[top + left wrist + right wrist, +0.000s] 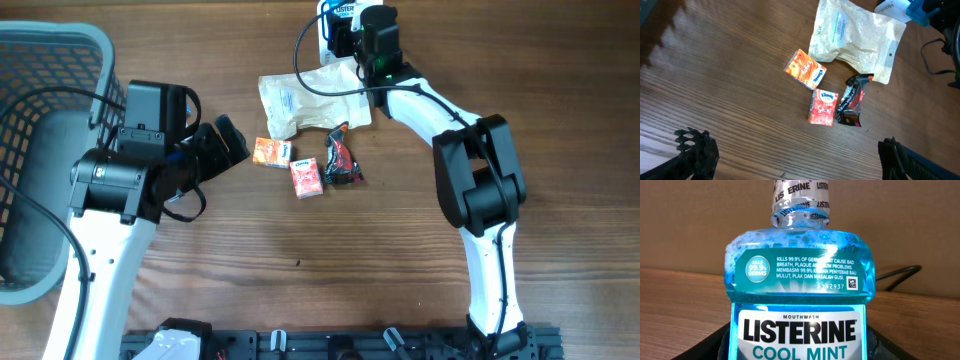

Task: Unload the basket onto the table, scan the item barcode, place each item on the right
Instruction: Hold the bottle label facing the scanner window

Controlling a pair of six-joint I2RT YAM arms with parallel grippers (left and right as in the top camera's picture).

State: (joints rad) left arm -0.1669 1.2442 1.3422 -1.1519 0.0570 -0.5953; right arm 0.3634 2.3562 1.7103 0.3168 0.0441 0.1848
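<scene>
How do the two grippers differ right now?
The left gripper is wide open and empty; the right gripper is closed on a blue mouthwash bottle. The left gripper sits near the basket; the right gripper reaches to the far edge of the table. Both are black, with two fingers.

A grey basket (50, 75) (open-mesh) sits at the wooden table's (300, 290) left edge.
</scene>
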